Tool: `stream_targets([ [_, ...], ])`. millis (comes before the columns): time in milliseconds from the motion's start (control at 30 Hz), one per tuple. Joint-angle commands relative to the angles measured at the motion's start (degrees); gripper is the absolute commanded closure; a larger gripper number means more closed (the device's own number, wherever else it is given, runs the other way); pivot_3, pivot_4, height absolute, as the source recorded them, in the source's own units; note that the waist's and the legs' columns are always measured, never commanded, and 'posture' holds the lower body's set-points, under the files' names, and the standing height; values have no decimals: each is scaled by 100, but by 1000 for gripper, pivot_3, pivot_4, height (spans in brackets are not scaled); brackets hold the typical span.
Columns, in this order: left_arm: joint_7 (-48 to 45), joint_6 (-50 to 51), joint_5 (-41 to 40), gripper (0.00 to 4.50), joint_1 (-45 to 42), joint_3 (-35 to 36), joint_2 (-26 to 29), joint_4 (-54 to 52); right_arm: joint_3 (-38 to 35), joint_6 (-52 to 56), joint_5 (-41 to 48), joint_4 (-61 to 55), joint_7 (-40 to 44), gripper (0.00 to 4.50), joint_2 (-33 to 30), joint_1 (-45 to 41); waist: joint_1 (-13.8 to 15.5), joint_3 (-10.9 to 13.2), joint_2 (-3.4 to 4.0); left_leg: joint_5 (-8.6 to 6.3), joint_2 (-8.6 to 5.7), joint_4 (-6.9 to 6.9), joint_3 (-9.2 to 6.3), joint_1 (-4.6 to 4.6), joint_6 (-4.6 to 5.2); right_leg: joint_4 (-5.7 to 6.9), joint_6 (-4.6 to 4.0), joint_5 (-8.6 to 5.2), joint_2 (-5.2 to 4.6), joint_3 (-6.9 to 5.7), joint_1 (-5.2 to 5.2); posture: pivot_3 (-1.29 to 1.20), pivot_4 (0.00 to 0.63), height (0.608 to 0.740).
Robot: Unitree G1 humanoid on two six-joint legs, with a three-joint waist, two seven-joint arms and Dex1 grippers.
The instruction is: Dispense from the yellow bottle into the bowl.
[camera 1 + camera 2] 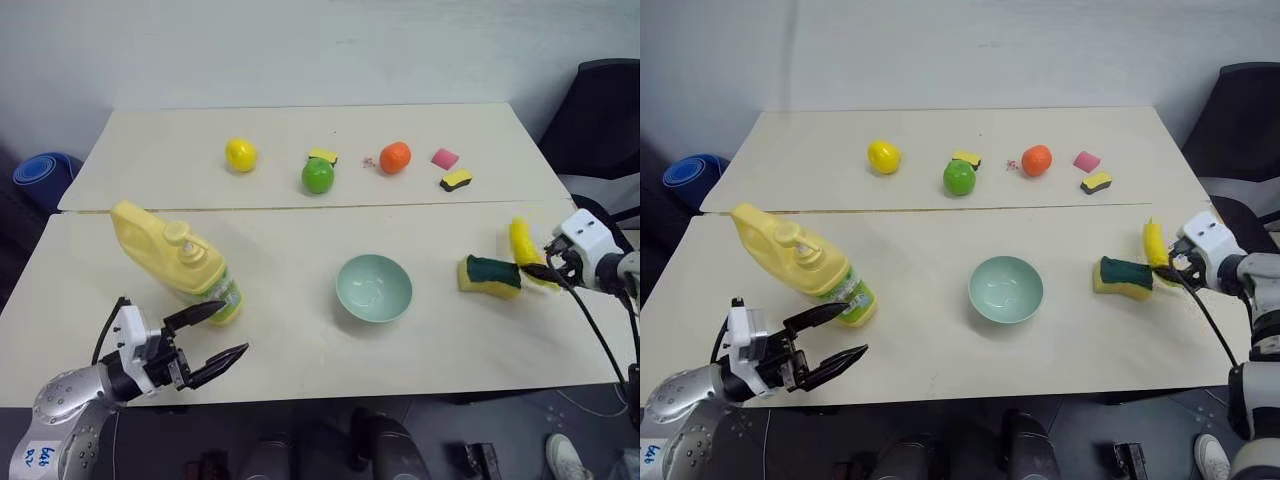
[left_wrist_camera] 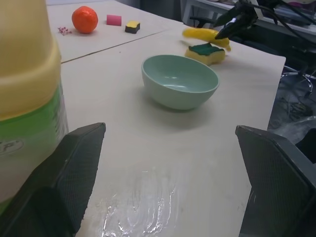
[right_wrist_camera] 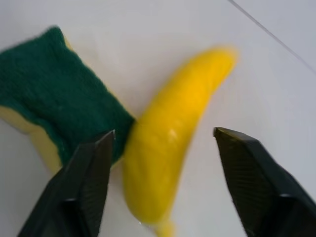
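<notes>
While the yellow bottle (image 1: 176,261) stands upright on the near table at roughly 9 o'clock from the bowl (image 1: 374,288), the left gripper (image 1: 218,339) sits just at its 6 o'clock, fingers spread wide, holding nothing. Bottle base is right beside the upper finger; can't tell if they touch. Bowl stands upright mid-table, well apart from the bottle.

Right gripper (image 3: 160,148) is over at the table's 3 o'clock edge, fingers spread, straddling the banana (image 3: 170,143) without pinching it. Green-topped sponge (image 1: 490,276) lies just beside the banana, at its 9 o'clock, between banana and bowl.

Far table at 12 o'clock: lemon (image 1: 241,155), green apple (image 1: 318,176), orange (image 1: 395,158), pink block (image 1: 445,158), two small sponges (image 1: 456,179).
</notes>
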Motion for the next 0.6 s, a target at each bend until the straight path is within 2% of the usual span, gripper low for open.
stream_targets([
  [33, -165, -201, 34, 0, 152, 392, 151, 248, -818, -441, 936, -1129, 1083, 9, -343, 568, 23, 2, 6, 0, 0, 0, -5, -1, 0, -2, 0, 0, -1, -4, 0, 0, 150, 740],
  [67, -193, -234, 50, 0, 167, 425, 161, 317, -886, -392, 1071, -1475, 1362, 9, -362, 801, 31, 2, 8, -2, 1, 0, -9, -2, -1, -4, 0, 0, -1, -7, 1, 0, 150, 740],
  [133, -276, -373, 123, 0, 208, 492, 182, 468, -1123, 775, 1838, -3095, 1759, 9, -292, 1593, 37, 2, 7, -3, 3, -1, -11, -2, 1, -5, 0, 0, 0, -10, 4, 0, 150, 740],
  [167, -313, -428, 145, 0, 216, 512, 190, 523, -1230, 1204, 2078, -3695, 1772, 9, -252, 1878, 43, 1, 6, -4, 5, 0, -16, -2, 3, -6, 0, 0, -1, -12, 7, 0, 150, 740],
  [200, -367, -463, 148, 0, 241, 544, 213, 574, -1225, 1704, 2446, -4775, 1779, 9, -221, 2431, 48, 1, 8, -6, 6, 0, -18, 0, 5, -5, 0, 0, -2, -11, 10, 0, 150, 740],
  [300, -509, -529, 124, 0, 269, 622, 271, 724, -885, 2332, 2769, -7332, 1360, 9, 16, 3652, 69, 2, 10, -17, 13, -2, -26, 0, -5, 1, -6, -4, -5, -14, 6, 0, 150, 740],
  [367, -575, -544, 125, 0, 257, 614, 298, 755, -634, 2714, 2711, -8168, 827, 9, 307, 3899, 70, 2, 10, -29, 16, -2, -26, 0, -16, 2, -9, -5, 0, -13, 5, 0, 150, 740],
  [467, -675, -455, 46, 0, 237, 573, 355, 670, 164, 3096, 2114, -8844, -37, 9, 933, 3867, 89, -1, -1, -40, 12, -2, -23, 1, -31, 2, -8, -4, -1, -8, 4, 0, 150, 740],
  [600, -720, -378, 40, 0, 192, 542, 365, 634, 860, 3322, 1408, -8490, -545, 9, 1410, 3321, 130, -2, -3, -36, 5, -2, -23, -2, -23, 2, -9, -4, -3, -8, -5, 0, 150, 740],
])
